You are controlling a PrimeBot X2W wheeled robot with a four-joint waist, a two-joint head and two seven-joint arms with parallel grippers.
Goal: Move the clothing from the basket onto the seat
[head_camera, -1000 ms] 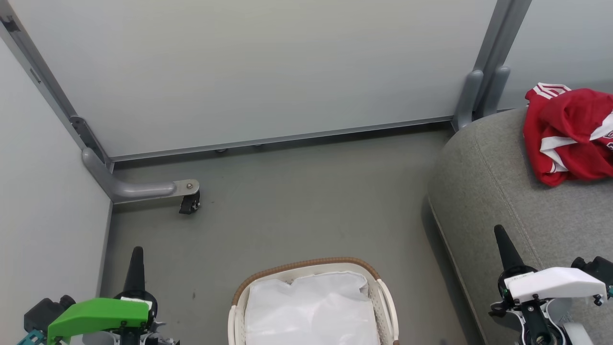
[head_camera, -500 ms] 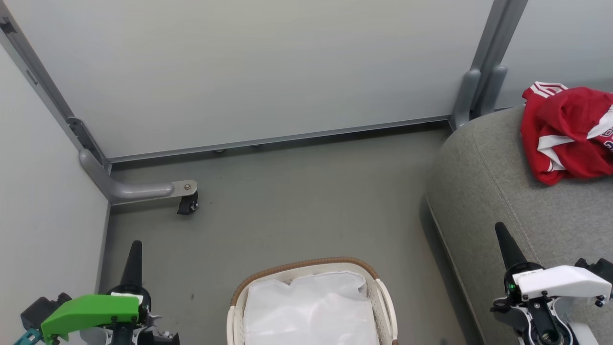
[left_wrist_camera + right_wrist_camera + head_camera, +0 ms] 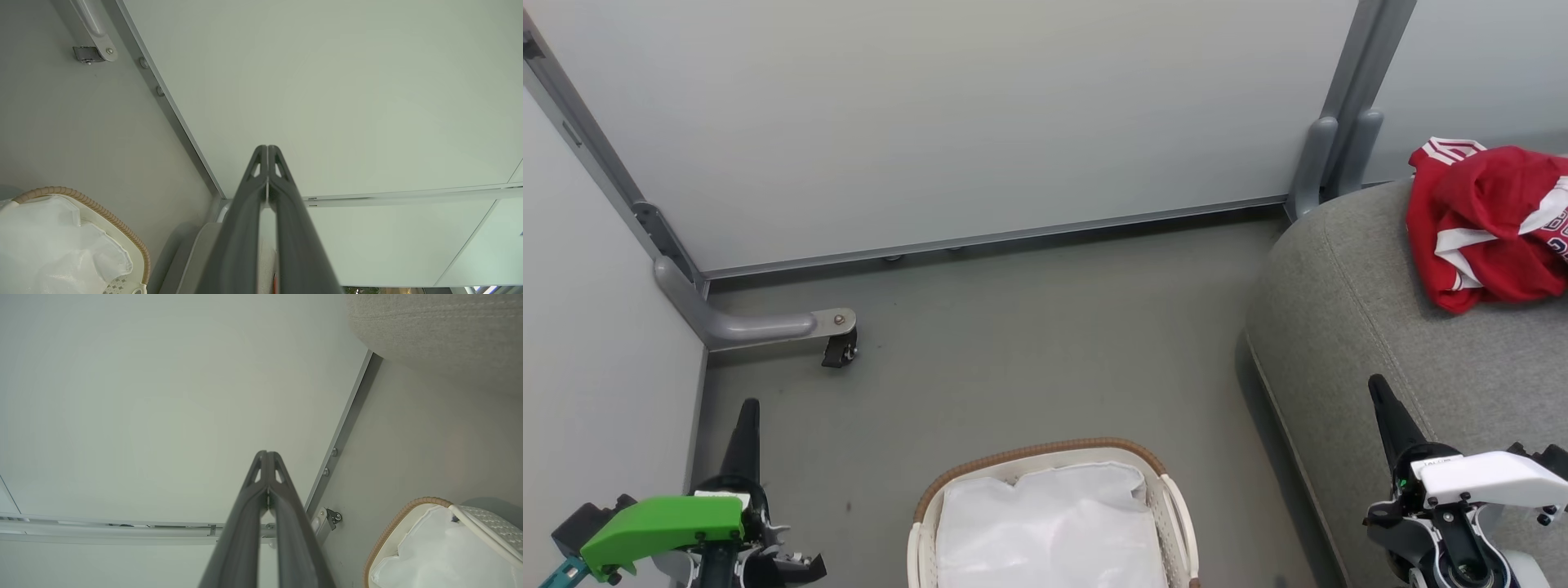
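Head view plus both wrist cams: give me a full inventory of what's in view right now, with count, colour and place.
clothing: one heap, pieces not separable, red with white stripes, on the seat, upper right.
seat: one, grey, right side.
basket: one, white with brown rim, on the floor, bottom centre.
liner: one, white, crinkled, inside the basket; no garment showing.
wall panels: three, pale grey, left and behind.
caster foot: one, grey with black wheel, left.
left gripper: dark fingers, green cover, lower left, shut, empty.
right gripper: dark fingers, white cover, lower right, shut, empty.
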